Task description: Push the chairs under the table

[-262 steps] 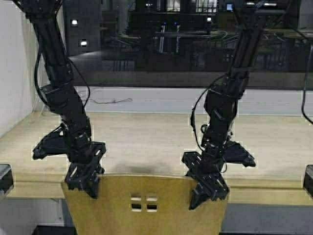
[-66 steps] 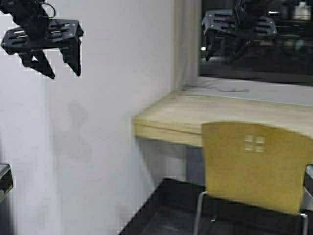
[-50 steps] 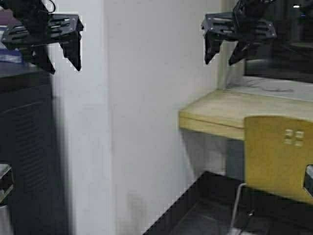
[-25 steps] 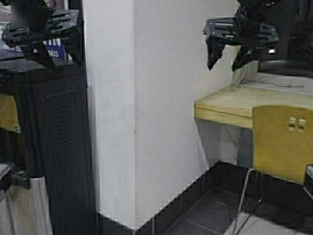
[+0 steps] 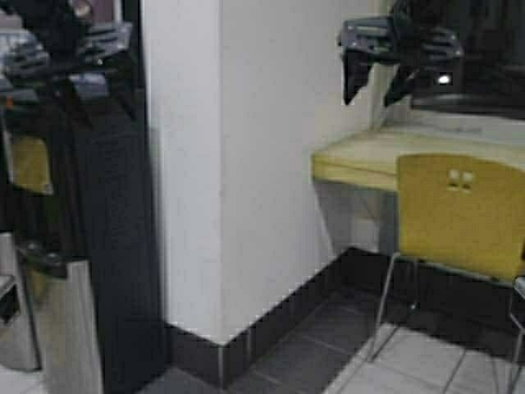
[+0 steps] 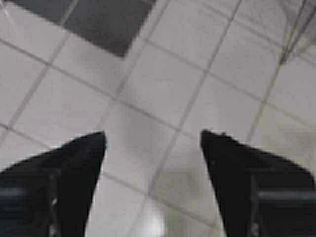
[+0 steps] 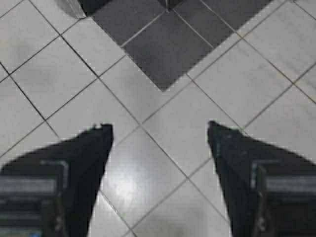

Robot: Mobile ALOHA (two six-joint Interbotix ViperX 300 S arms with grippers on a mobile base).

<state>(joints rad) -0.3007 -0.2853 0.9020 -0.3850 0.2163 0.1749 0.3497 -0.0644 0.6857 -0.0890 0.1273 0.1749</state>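
A yellow-tan plywood chair [image 5: 461,215] with small square cut-outs in its back stands on chrome legs at the right of the high view, its back against the front edge of the pale wood table [image 5: 361,158]. Both arms are raised high. My left gripper [image 5: 72,75] hangs at the upper left in front of a dark cabinet, far from the chair, and is open and empty [image 6: 153,140]. My right gripper [image 5: 376,86] hangs at the upper right, above the table's left end, also open and empty [image 7: 160,129]. Both wrist views show only floor tiles.
A white wall corner [image 5: 220,164] with a dark skirting juts out in the middle. A tall black cabinet [image 5: 98,230] and a steel bin [image 5: 49,328] stand at the left. Grey and white floor tiles [image 5: 410,369] lie below the chair.
The robot has driven back and turned left, away from the table. The chair it was at 5 s ago now stands off to the right, and both arms have risen.
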